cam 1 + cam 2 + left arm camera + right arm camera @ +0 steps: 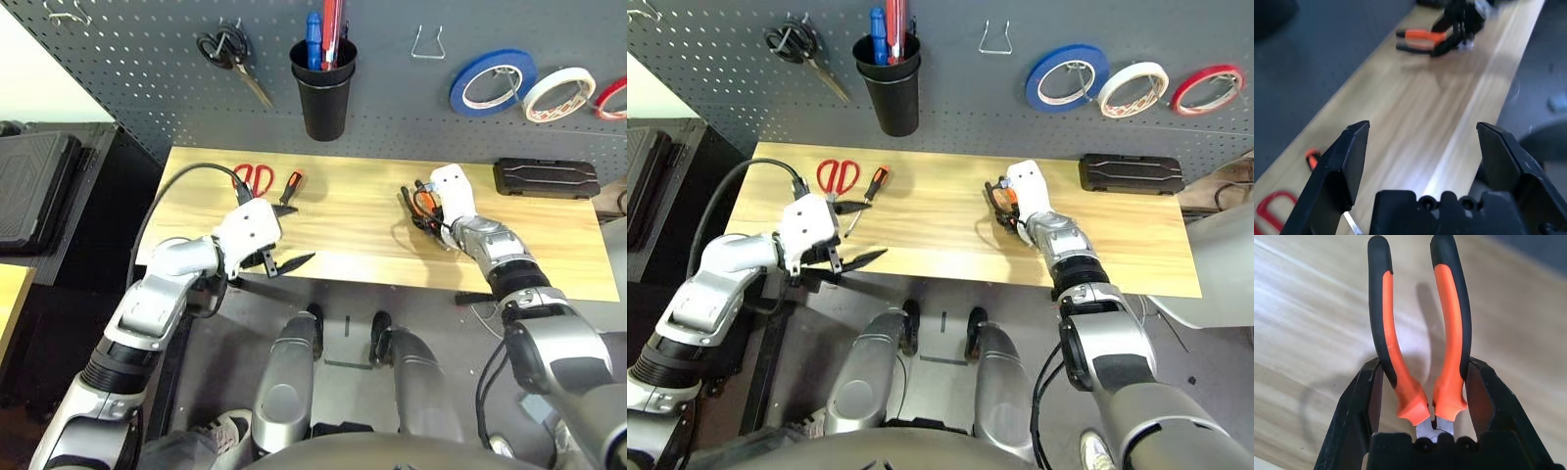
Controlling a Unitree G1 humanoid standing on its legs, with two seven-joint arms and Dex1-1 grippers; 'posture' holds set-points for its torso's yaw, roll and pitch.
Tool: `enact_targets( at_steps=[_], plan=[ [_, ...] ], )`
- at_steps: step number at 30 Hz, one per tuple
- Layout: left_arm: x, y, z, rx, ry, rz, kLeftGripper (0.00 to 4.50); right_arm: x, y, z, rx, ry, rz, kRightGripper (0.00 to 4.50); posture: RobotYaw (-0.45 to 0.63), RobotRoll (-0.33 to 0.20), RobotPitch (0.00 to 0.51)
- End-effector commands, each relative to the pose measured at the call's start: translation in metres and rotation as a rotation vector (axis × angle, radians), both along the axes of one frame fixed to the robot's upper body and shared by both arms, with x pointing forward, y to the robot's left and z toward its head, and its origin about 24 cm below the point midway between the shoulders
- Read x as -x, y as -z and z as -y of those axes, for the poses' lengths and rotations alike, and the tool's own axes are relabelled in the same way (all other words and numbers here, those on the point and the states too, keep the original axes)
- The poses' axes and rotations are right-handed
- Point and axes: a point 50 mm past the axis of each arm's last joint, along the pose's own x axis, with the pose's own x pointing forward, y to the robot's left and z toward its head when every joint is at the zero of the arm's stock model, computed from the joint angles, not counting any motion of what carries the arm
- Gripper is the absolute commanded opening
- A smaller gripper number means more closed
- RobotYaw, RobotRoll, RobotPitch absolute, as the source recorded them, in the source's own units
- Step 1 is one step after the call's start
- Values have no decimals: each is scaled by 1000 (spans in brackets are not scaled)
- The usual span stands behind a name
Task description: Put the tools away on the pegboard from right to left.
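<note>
The orange-and-black pliers (pixel 1449 333) are held up above the wooden table (pixel 353 235), right of centre. My right gripper (pixel 424 210) is shut on them, its black fingers (pixel 1364 401) pressing both handles near the pivot. The red-handled scissors (pixel 253 177) and the screwdriver (pixel 291 185) lie at the table's back left. My left gripper (pixel 284 258) hangs open with nothing in it over the front left edge, in front of those two. On the pegboard (pixel 147 59) the cream-white tape roll (pixel 558 94) hangs at the right.
On the pegboard hang black scissors (pixel 231 54), a black cup (pixel 323 88) with pens, a bare wire hook (pixel 428 44), a blue tape roll (pixel 493 81) and a red one (pixel 613 98). A black case (pixel 546 178) lies at the table's back right.
</note>
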Motion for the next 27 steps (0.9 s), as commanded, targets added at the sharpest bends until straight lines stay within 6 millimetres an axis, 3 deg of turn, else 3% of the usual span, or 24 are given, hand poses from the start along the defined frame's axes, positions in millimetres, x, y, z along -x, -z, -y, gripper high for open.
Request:
enact_targets(
  at_steps=[1, 20, 27],
  plan=[
    [6, -11, 4, 90, 27, 36, 4500, 6, -7, 0, 14, -42, 84, 2683, 331, 0, 263],
    [24, -63, 16, 427, 74, 159, 4500, 26, -52, -8, 45, -150, 536, 2683, 338, 0, 242],
    [24, -71, 16, 459, 81, 175, 4500, 27, -72, -6, 38, -109, 684, 2683, 333, 0, 236]
  ],
)
